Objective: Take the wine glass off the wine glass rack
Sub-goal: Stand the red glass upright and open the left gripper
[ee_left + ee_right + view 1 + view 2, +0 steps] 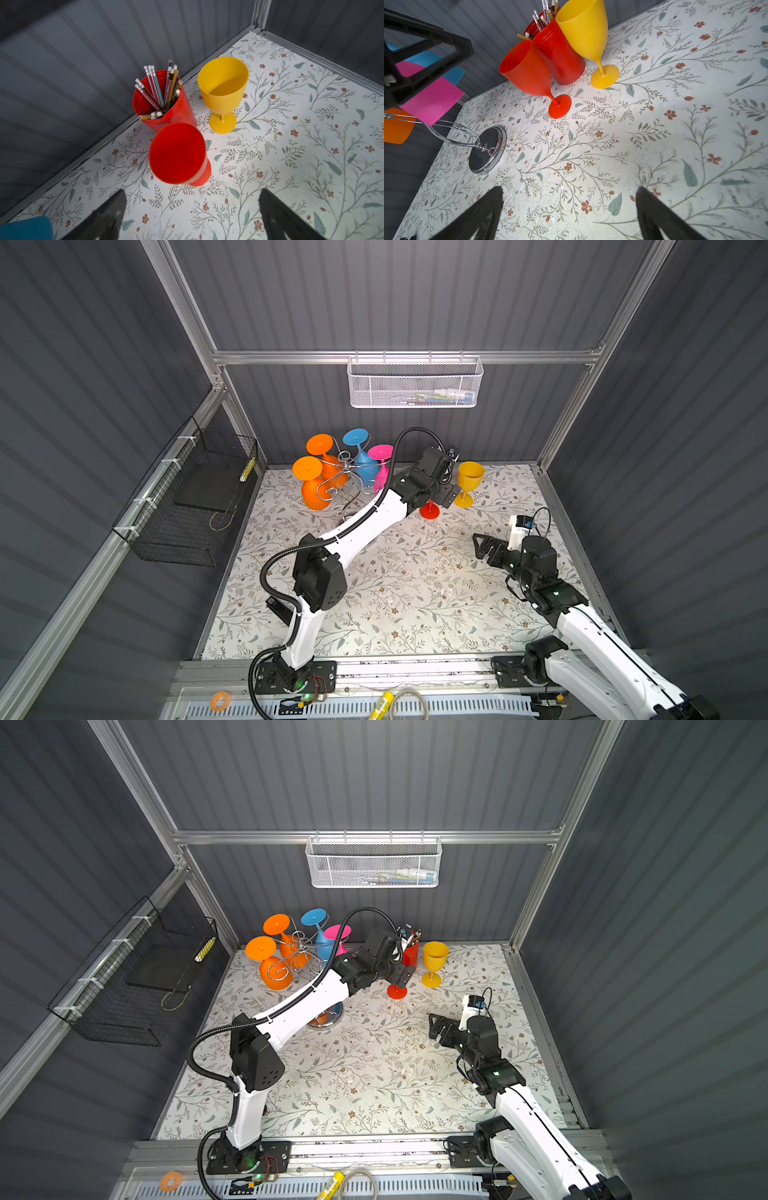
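Observation:
The chrome wine glass rack [345, 472] stands at the back left, its round base [485, 149] on the table. Two orange glasses [316, 493], a blue one [365, 460] and a pink one [381, 464] hang upside down from it. A red wine glass [176, 153] stands upright on the table, off the rack, its foot [429, 511] showing beside my left arm. My left gripper [192, 209] is open just short of it, touching nothing. Further right, my right gripper [569, 207] hangs open and empty over bare table.
A yellow wine glass [469, 481] and a red cup of pencils [178, 112] stand right by the red glass, against the back wall. A white mesh basket [415, 383] hangs on the back wall, a black wire basket [191, 497] on the left wall.

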Motion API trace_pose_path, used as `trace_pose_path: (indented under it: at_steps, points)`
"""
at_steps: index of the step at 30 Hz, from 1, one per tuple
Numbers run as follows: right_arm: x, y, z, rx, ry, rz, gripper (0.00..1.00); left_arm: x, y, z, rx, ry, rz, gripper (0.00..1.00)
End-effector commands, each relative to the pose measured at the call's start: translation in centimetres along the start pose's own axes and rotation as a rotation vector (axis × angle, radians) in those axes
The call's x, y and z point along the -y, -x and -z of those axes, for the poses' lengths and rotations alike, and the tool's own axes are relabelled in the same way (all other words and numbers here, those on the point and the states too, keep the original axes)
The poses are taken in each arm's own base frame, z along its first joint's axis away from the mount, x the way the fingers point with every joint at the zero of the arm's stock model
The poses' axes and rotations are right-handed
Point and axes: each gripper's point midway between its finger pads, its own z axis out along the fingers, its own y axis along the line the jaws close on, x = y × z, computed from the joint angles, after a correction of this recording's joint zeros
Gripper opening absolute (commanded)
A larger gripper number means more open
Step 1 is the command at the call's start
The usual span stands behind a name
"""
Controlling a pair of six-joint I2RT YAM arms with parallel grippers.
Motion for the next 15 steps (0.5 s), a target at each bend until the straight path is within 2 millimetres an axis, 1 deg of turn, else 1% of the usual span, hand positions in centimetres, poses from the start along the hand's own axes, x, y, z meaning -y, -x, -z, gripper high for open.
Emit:
trace_pose_path:
  at_steps: [1,5,12,15]
  points:
    - [-0.7,1.4,0.5,0.043,0.011,0.018,0.99,-0.3,2.7,2.6,0.089,0.038,-0.023,1.0]
    - [-0.6,1.5,0.7,0.058,0.009,0.018,0.99,0.1,3.0,3.5,0.122,0.055,-0.025,1.0]
    - [-0.6,1.9,1.2,0.093,0.013,0.023,0.99,0.3,2.4,4.3,0.146,0.091,-0.005,1.0]
    - [-0.7,2.1,1.6,0.115,0.024,0.028,0.99,0.3,2.4,5.2,0.167,0.087,0.009,1.0]
